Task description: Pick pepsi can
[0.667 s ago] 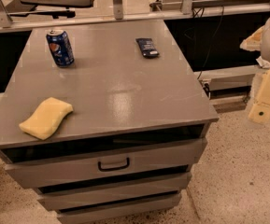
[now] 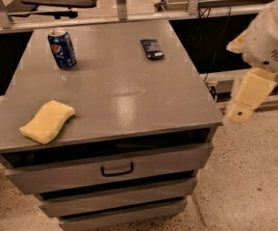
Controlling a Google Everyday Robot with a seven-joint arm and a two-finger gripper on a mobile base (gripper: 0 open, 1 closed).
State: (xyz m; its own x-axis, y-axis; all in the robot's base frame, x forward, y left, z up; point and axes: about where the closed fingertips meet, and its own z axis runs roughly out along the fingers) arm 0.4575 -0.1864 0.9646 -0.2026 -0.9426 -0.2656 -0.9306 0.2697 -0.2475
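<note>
The pepsi can [image 2: 62,48] is a small blue can with a silver top and a round logo. It stands upright at the far left corner of the grey cabinet top [image 2: 124,85]. My gripper [image 2: 240,110] is cream-coloured and hangs off the right edge of the cabinet, beyond its front right corner and above the floor. It is far from the can and holds nothing that I can see.
A yellow sponge [image 2: 47,121] lies near the front left edge. A flat dark blue packet [image 2: 152,48] lies at the far right of the top. The cabinet has drawers, one with a handle [image 2: 117,169]. A rail [image 2: 105,20] and dark shelving run behind.
The arm and gripper have moved a little to the left, closer to the cabinet's right edge. The can, sponge and packet have not moved.
</note>
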